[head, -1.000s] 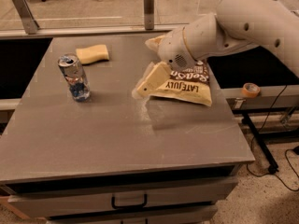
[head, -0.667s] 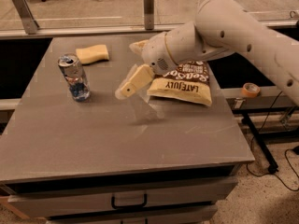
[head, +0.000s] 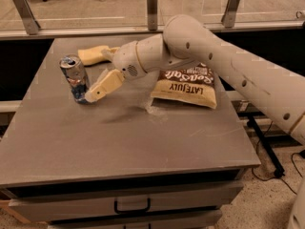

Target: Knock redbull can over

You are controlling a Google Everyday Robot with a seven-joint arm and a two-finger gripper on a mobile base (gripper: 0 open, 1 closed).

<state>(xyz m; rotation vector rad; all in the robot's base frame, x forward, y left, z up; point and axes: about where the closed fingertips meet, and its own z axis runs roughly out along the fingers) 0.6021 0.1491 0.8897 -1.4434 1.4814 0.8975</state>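
The redbull can (head: 74, 77) stands upright on the left part of the grey table (head: 128, 142), silver with blue and red markings and an open top. My gripper (head: 95, 92) reaches in from the right at the end of the white arm, just above the table. Its cream fingertips are right beside the can's lower right side, touching or almost touching it.
A yellow sponge (head: 93, 54) lies behind the can near the table's back edge. A brown and yellow chip bag (head: 187, 84) lies right of centre under the arm. A glass barrier with metal posts runs behind the table.
The arm has swung left across the table. The gripper went from beside the chip bag to the can's right side. The can still stands upright.
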